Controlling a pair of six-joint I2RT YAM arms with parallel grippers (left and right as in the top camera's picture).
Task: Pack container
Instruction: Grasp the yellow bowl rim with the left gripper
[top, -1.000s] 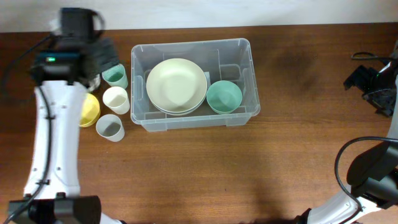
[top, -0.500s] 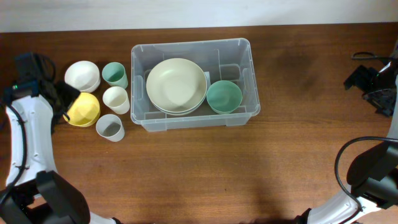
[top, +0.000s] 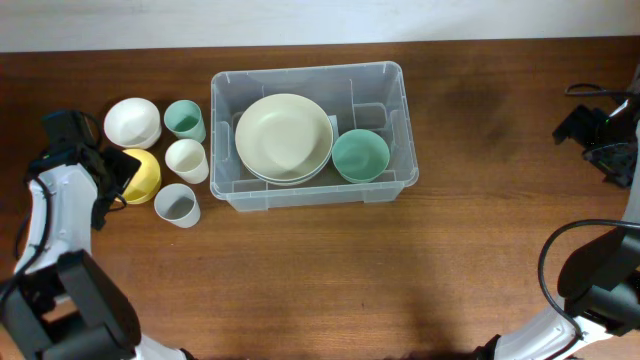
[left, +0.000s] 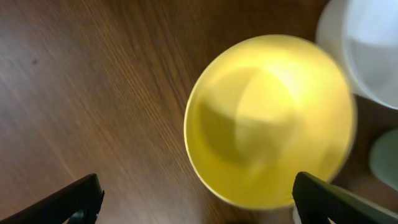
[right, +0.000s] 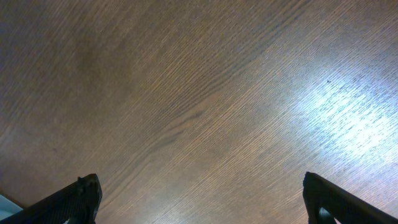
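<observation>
Table (top: 480, 250): 1 container (top: 305, 70); beside it 2 loose bowls (top: 132, 121), 3 cups (top: 186, 160).

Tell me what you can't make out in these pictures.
- Overhead: part of the yellow bowl, hidden by the left gripper.
- Overhead: what lies under the cream plate in the container; the plate covers it.
- Left wrist: the white bowl, blurred and cut off by the right edge.
</observation>
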